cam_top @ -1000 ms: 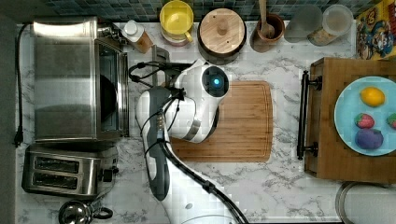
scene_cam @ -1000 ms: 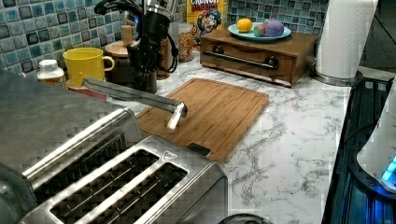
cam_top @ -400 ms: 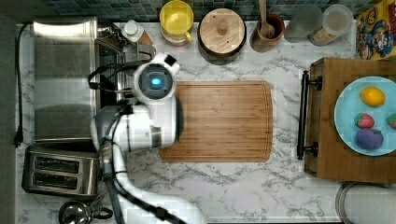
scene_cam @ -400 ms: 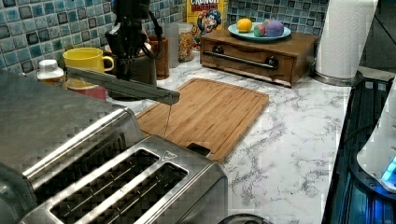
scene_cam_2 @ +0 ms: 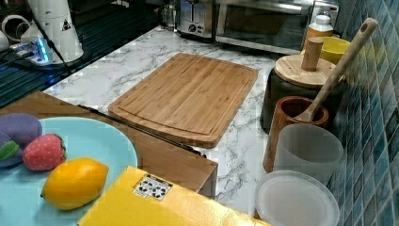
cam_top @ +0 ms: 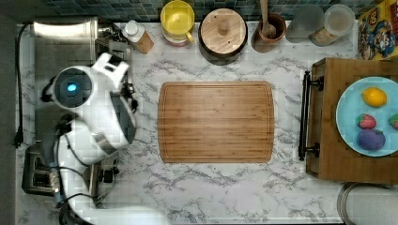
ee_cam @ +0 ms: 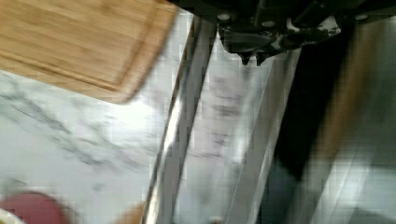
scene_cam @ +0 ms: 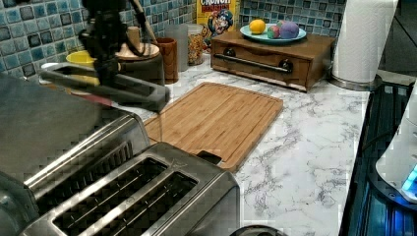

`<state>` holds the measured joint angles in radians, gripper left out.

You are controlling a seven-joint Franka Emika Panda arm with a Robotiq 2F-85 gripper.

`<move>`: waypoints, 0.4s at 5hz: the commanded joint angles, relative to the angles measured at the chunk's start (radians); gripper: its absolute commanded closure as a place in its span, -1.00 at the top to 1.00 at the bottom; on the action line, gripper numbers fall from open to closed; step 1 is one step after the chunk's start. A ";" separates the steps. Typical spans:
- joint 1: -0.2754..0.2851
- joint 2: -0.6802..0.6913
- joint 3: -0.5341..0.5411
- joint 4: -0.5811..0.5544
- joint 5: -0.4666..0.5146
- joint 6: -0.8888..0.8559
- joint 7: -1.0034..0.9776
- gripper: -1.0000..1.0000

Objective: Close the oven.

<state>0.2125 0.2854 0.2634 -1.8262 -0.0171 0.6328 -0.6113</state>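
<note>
While my white arm (cam_top: 94, 117) hangs over the big boxy brushed stainless-steel toaster oven (cam_top: 65, 56), that oven sits at about nine to ten o'clock in the top view, against the counter's edge there. Its glass-windowed drop door (scene_cam: 105, 86) is part-way up in the left view, tilted, neither flat nor shut, with the metal bar handle (ee_cam: 180, 126) running along its free edge. My black gripper (scene_cam: 105, 46) stands just above the door in the left view, at about eleven o'clock, and seems to touch the door's upper side; whether my fingers are spread or closed, I cannot tell. From the wrist view the handle lies just beside my fingertips (ee_cam: 252, 56), with the marble counter (ee_cam: 70, 121) past it.

At the centre of the top view lies the rectangular bamboo cutting board (cam_top: 216, 122), bare. Toward eight o'clock is the smaller two-slot steel toaster (scene_cam: 142, 201), near the oven. At twelve o'clock stand the yellow mug (cam_top: 176, 18) and the dark round pot with a wooden lid (cam_top: 223, 33). At three o'clock sits the wooden drawer box (cam_top: 338, 154) bearing a light blue plate (cam_top: 349, 117) of toy fruit.
</note>
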 commanded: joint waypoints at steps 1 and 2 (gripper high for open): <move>0.112 -0.080 0.032 0.065 -0.058 0.064 0.204 -1.00; 0.082 -0.183 0.036 -0.018 -0.054 0.136 0.244 -1.00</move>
<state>0.2778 0.2676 0.2751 -1.8477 -0.1005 0.7026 -0.4077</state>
